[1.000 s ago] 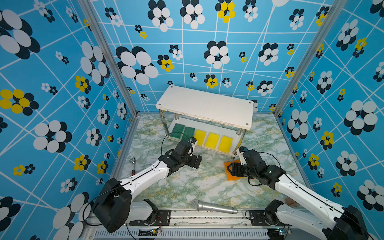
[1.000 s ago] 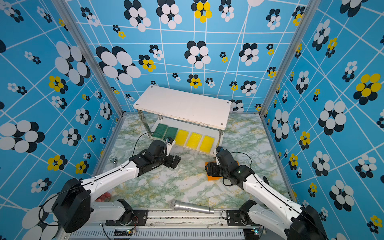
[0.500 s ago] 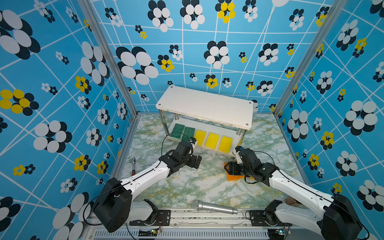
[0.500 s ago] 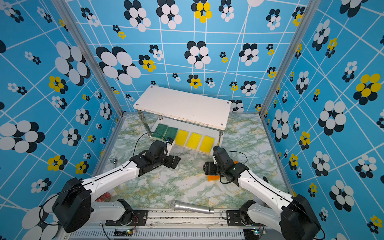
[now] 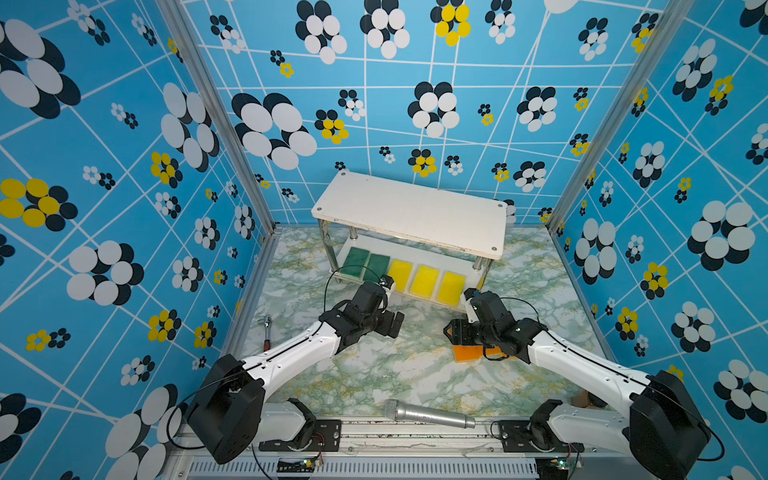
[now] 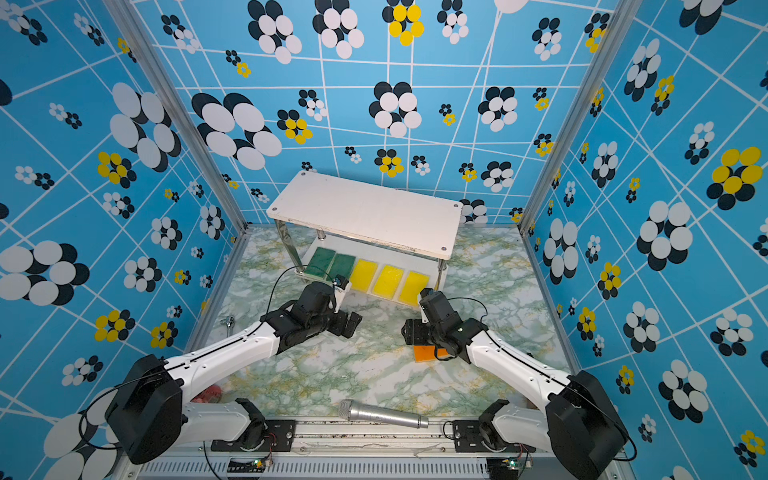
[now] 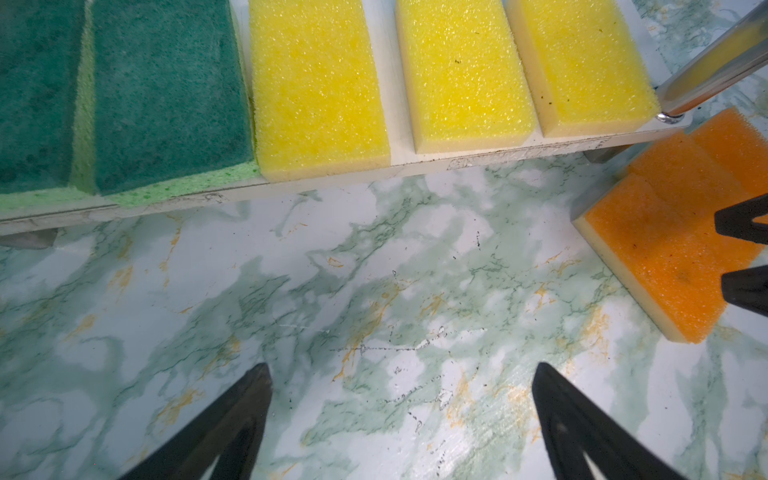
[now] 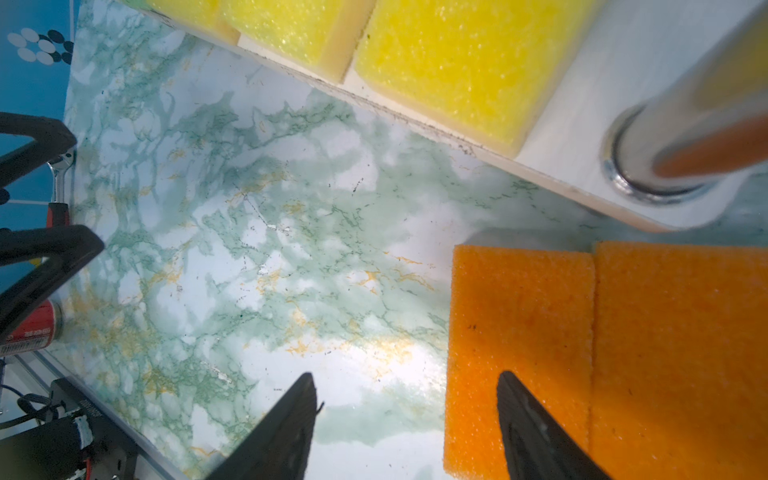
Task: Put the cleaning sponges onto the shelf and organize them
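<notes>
While the marble table (image 5: 374,374) fills the lower half of both top views, the shelf (image 5: 411,212) stands at the back of it, in the middle of the frame. Five sponges lie flat in a row on its low board. The two green sponges (image 5: 365,262) are on the left and touch each other. The three yellow sponges (image 5: 426,278) are to their right, with small gaps between them.

The left gripper (image 5: 390,324) hangs over the table just in front of the green ones, a bit left of the middle. Its fingers (image 7: 232,415) are wide apart and nothing is between them.

The right gripper (image 5: 455,332) is a bit right of the middle, near the shelf's front right post (image 5: 478,266). Its fingers are apart too. In the right wrist view one finger (image 8: 536,424) is over an orange sponge and the other is over bare table. It grips nothing.

The orange sponges (image 5: 469,353) lie on the table, partly under that gripper. The right wrist view shows two side by side, touching.

A microphone (image 5: 428,415) lies at the bottom middle. A wrench (image 5: 268,330) lies at the table's left edge.
</notes>
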You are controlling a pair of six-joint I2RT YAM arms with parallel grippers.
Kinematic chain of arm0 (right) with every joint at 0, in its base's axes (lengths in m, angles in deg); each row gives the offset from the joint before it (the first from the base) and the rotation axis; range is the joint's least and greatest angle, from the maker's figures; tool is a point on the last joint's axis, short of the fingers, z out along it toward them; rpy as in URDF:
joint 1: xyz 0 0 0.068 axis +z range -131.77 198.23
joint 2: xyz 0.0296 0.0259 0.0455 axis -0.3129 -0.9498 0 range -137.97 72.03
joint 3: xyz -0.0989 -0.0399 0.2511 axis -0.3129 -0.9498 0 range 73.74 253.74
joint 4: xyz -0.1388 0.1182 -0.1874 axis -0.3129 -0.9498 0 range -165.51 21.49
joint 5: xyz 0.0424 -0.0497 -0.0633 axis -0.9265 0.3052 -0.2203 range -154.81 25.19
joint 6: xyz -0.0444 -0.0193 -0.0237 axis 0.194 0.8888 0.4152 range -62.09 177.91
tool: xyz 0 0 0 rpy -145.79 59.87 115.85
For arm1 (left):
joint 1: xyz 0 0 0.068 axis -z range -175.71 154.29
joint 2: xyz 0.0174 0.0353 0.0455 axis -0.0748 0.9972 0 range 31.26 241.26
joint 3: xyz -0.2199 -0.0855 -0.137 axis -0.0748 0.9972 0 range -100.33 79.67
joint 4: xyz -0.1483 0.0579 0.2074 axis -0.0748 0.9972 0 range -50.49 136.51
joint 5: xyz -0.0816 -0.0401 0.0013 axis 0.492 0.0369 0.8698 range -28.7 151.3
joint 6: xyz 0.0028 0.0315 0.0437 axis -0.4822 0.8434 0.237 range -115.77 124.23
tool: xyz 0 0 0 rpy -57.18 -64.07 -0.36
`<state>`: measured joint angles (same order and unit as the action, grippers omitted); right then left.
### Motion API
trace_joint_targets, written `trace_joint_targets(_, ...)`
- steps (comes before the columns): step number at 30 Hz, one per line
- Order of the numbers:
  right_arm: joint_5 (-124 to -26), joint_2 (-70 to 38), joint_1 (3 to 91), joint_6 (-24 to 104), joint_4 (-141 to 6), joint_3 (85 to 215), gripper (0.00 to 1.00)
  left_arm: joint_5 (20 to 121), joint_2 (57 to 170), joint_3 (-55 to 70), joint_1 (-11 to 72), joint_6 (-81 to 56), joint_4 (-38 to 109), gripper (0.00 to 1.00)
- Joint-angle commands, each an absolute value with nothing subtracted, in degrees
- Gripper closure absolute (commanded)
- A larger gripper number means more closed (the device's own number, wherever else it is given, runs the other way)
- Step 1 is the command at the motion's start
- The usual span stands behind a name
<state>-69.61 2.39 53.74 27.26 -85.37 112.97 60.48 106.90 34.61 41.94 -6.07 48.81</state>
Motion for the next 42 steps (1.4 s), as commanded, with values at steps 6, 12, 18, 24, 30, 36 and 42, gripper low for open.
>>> trace_joint_targets(6, -68.5, 4.6, 54.4, 28.4, -87.8, 114.7, 0.29, 61.8, 104.2, 36.4, 42.7, -8.5, 49.5, 0.01)
trace_joint_targets(12, -67.0, 6.6, 54.7, 27.1, -91.3, 113.7, 0.29, 62.4, 102.9, 38.7, 43.1, -9.4, 48.8, 0.01)
trace_joint_targets(18, -61.7, 9.4, 55.1, 23.5, -99.2, 112.6, 0.29, 62.7, 102.2, 39.7, 43.9, -10.1, 48.4, 0.01)
trace_joint_targets(24, -62.1, 8.6, 55.1, 22.2, -98.3, 110.0, 0.29, 62.9, 102.3, 40.3, 44.9, -11.1, 47.4, 0.01)
trace_joint_targets(30, -63.5, 5.1, 55.6, 21.8, -93.7, 108.2, 0.29, 62.4, 102.9, 40.5, 46.1, -12.1, 47.1, 0.01)
trace_joint_targets(36, -61.4, -1.5, 59.4, 22.0, -92.4, 110.1, 0.29, 61.1, 102.6, 40.1, 47.1, -12.2, 47.4, 0.01)
trace_joint_targets(42, -62.3, -10.6, 61.8, 22.8, -91.8, 114.2, 0.29, 60.1, 102.3, 40.7, 47.7, -12.2, 47.0, 0.01)
